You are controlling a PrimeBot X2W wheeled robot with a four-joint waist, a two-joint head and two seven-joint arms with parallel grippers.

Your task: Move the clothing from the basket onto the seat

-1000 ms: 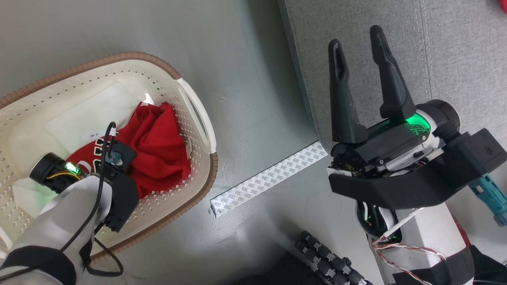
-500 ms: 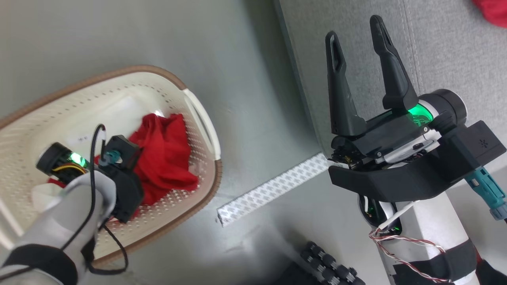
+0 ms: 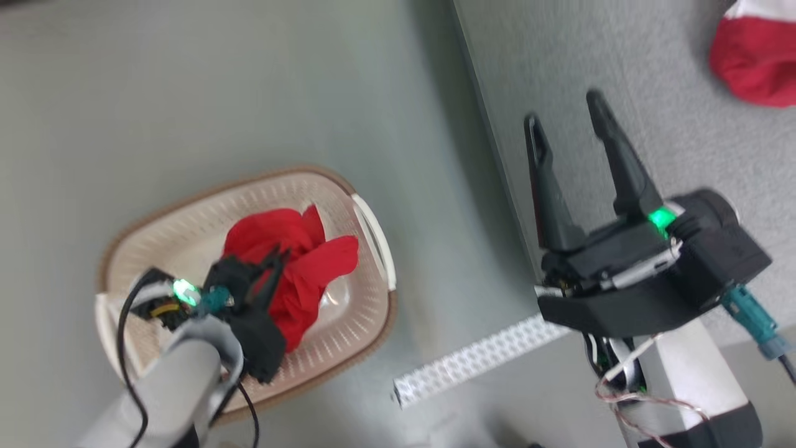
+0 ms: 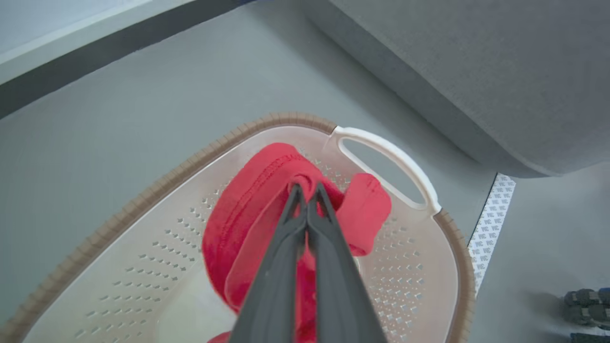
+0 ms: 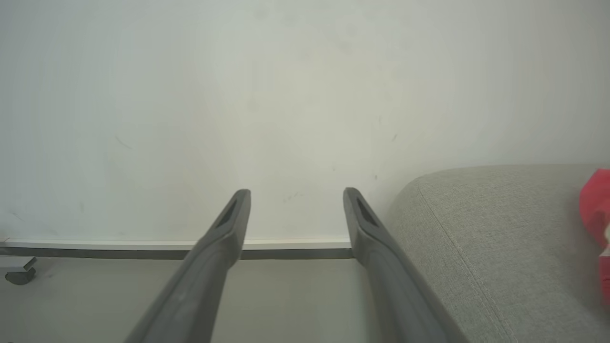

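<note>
Left pincer [image 4: 307,188] clenched on soft, crumpled red clothing [image 4: 252,190] in perforated cream basket [image 4: 138,271], right pincer [image 3: 563,107] spread wide and empty near woven grey seat [image 3: 653,93].

I log matte grey-green floor [image 3: 249,93], a white patterned tape strip [image 3: 479,359] on it; far wall [image 5: 286,95] pale (dark skirting [image 5: 119,252]).
</note>
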